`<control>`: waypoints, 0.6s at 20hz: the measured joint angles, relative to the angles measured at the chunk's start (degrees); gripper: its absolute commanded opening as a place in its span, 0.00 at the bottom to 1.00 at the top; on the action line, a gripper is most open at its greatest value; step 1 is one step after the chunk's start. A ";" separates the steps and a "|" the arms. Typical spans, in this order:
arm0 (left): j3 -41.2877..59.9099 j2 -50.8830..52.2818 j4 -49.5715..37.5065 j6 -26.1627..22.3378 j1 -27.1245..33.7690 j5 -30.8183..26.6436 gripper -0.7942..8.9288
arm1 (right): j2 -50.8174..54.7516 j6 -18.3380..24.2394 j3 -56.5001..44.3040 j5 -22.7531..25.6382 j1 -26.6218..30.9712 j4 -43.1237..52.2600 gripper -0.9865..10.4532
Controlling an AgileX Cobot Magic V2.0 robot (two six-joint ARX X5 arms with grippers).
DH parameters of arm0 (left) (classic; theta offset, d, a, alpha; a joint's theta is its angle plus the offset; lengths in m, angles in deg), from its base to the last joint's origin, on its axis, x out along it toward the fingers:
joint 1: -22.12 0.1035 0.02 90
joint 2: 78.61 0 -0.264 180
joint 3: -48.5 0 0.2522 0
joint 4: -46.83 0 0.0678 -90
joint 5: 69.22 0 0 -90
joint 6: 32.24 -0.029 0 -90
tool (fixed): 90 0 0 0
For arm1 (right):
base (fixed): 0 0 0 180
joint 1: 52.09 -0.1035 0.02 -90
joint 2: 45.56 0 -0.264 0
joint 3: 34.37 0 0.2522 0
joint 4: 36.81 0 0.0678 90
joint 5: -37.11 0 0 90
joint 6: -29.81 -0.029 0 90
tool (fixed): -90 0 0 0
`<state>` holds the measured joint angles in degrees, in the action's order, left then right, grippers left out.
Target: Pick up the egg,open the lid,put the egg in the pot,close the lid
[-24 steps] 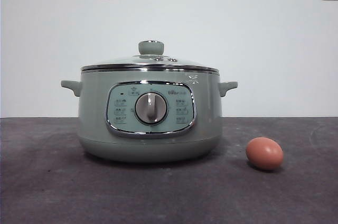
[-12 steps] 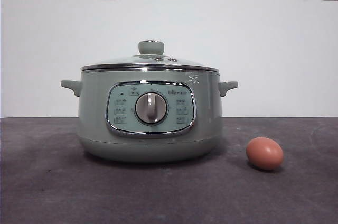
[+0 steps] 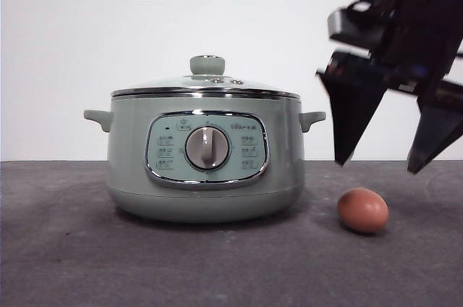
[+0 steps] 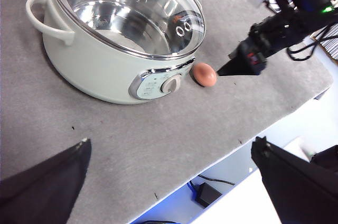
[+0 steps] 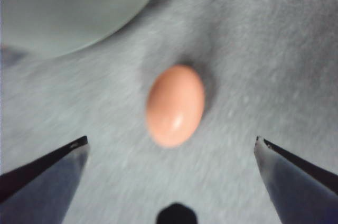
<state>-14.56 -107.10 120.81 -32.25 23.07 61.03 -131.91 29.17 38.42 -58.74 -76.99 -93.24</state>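
The right gripper [image 3: 378, 164] is hanging spread wide just above the egg [image 3: 362, 210], which is lying on the table [image 3: 65, 249] just right of the pot [image 3: 205, 158] — lid [image 3: 206, 82] on. The left gripper [image 4: 169, 166], also spread, is waiting well apart. Risk: the round egg may be rolling off a jaw tip — or cracking under a hard squeeze.

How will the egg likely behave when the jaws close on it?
The egg is a smooth oval lying loose on its side, so it may roll or slip. It is probably fragile. The open right gripper hovers above, likely needing a gentle, centred squeeze.
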 measured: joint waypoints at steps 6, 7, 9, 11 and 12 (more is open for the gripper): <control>0.00 0.00 -0.02 0.00 0.00 0.00 0.66 | -7.28 -1.07 0.00 0.15 -0.22 4.24 0.55; 0.00 0.00 -0.04 0.00 0.00 0.00 0.66 | -8.11 -1.16 0.00 0.28 -0.22 4.66 0.51; 0.00 0.00 -0.04 0.00 0.00 0.00 0.66 | -8.55 -1.36 0.00 0.33 -0.22 5.35 0.44; 0.00 0.00 -0.04 0.00 0.00 0.00 0.66 | -8.68 -1.38 0.00 0.31 -0.22 5.44 0.34; 0.00 0.00 -0.04 0.00 0.00 0.00 0.66 | -8.79 -1.42 0.00 0.31 -0.22 5.44 0.29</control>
<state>-14.56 -107.10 120.77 -32.25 23.07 61.03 -140.70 27.75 38.42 -58.43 -77.21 -87.80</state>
